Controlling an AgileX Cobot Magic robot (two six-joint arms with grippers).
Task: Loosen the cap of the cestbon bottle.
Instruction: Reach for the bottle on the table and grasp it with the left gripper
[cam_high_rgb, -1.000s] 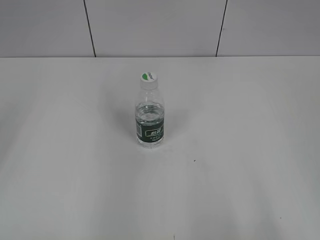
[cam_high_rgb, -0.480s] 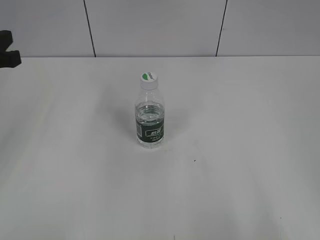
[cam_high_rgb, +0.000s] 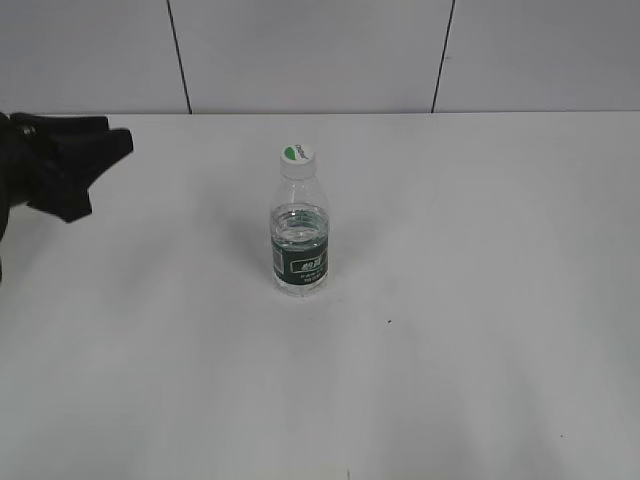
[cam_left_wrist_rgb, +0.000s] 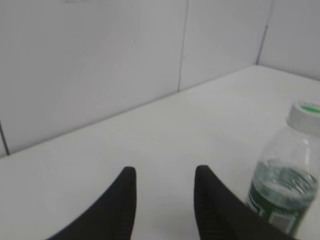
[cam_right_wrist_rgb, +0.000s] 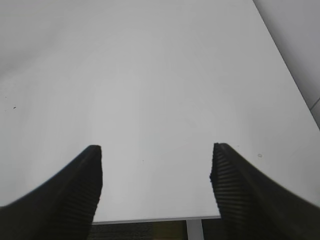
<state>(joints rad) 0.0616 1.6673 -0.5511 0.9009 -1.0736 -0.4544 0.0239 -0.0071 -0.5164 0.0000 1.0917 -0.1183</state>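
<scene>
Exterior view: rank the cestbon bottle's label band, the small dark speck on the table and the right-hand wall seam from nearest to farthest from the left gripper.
Measured from the left gripper:
1. Label band on the cestbon bottle, centre of the table.
2. Dark speck, right of and in front of the bottle.
3. Right-hand wall seam, far back right.

The cestbon bottle (cam_high_rgb: 299, 240) stands upright near the middle of the counter (cam_high_rgb: 480, 300), with the cap (cam_high_rgb: 296, 155) on its top. The left claw (cam_high_rgb: 95, 165) sits at the far left edge of the exterior view, well apart from the bottle and to its left. In the left wrist view the bottle (cam_left_wrist_rgb: 282, 192) stands to the right of the claw (cam_left_wrist_rgb: 165, 175), beyond the fingertips; the right claw (cam_right_wrist_rgb: 156, 160) hangs over bare counter (cam_right_wrist_rgb: 150, 75) near its edge.
</scene>
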